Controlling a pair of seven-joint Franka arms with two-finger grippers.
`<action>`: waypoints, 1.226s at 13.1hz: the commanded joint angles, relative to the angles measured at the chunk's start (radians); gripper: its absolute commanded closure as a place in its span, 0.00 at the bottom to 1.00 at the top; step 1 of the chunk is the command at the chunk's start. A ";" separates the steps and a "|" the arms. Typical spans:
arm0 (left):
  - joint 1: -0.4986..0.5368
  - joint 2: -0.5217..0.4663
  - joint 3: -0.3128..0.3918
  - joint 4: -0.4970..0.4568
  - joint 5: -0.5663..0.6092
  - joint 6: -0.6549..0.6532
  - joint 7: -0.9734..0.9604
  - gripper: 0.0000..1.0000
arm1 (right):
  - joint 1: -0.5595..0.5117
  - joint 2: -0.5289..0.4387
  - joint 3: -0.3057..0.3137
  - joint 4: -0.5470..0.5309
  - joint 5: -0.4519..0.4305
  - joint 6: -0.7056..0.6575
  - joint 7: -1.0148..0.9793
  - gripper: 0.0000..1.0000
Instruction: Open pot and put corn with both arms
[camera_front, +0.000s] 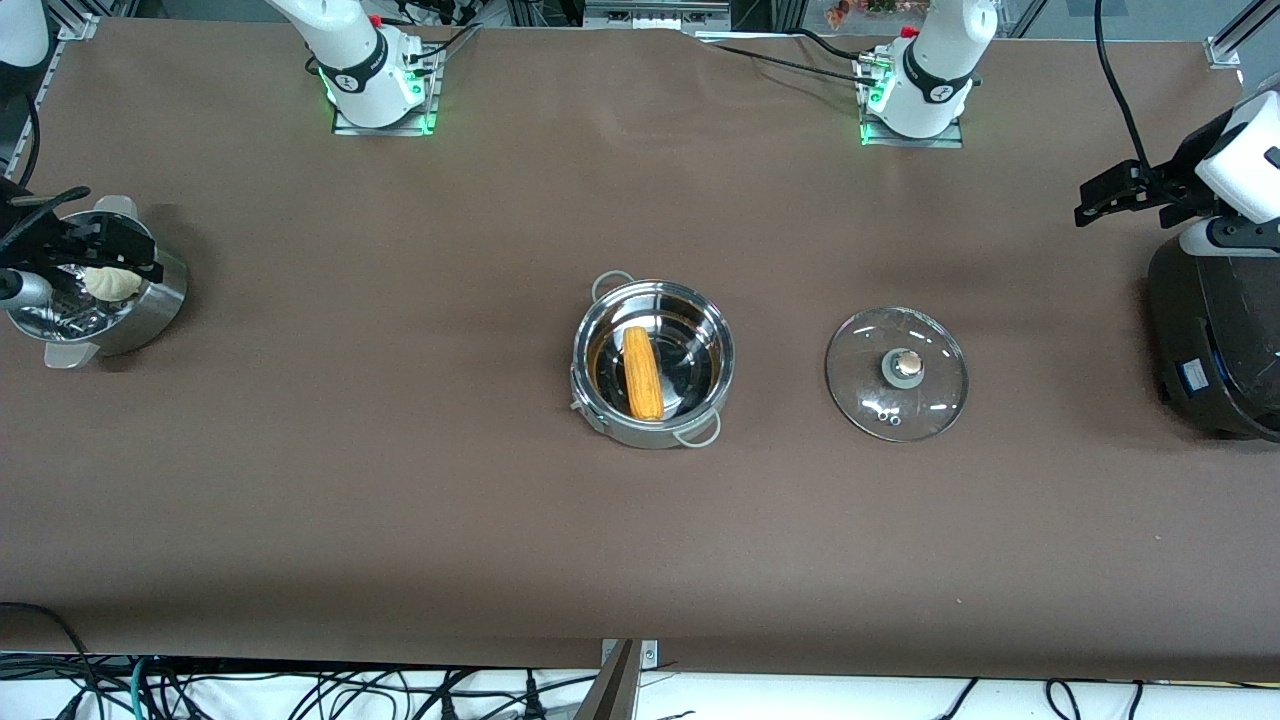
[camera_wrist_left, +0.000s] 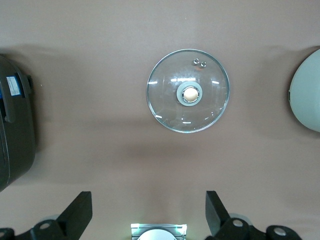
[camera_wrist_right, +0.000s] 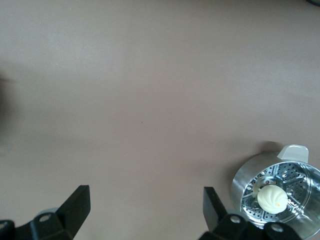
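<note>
- Front view: the pot (camera_front: 653, 362) sits open at centre frame on the brown bench (camera_front: 400, 480), the corn (camera_front: 642, 373) lying inside it. Its glass lid (camera_front: 897, 373) rests flat on the bench toward the left arm's end, apart from the pot. The left hand (camera_front: 1115, 193) hangs at the right edge over the black cooker (camera_front: 1215, 340); the right hand (camera_front: 75, 245) hovers at the left edge over the steamer bowl (camera_front: 100, 300) and its bun (camera_front: 112, 284).
- Left wrist view: the left hand (camera_wrist_left: 149, 212), at the lower edge, is spread wide and holds nothing; the lid (camera_wrist_left: 188, 91) lies in the upper centre.
- Right wrist view: the right hand (camera_wrist_right: 146, 210) is likewise wide and empty; the steamer bowl (camera_wrist_right: 277, 192) shows at lower right.
- Risk, as a judgement: both steps look done. Trouble would come from either hand dropping and knocking the cooker or bowl beneath it.
</note>
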 joint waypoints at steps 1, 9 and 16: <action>0.005 -0.005 -0.001 0.014 0.010 -0.017 0.002 0.00 | 0.030 -0.035 -0.006 -0.003 0.013 -0.039 0.068 0.00; 0.005 -0.005 -0.001 0.014 0.010 -0.017 0.001 0.00 | 0.033 -0.028 -0.014 0.009 0.015 -0.057 0.193 0.00; 0.003 -0.003 -0.003 0.014 0.010 -0.017 -0.010 0.00 | 0.024 0.003 -0.014 0.009 0.016 -0.056 0.184 0.00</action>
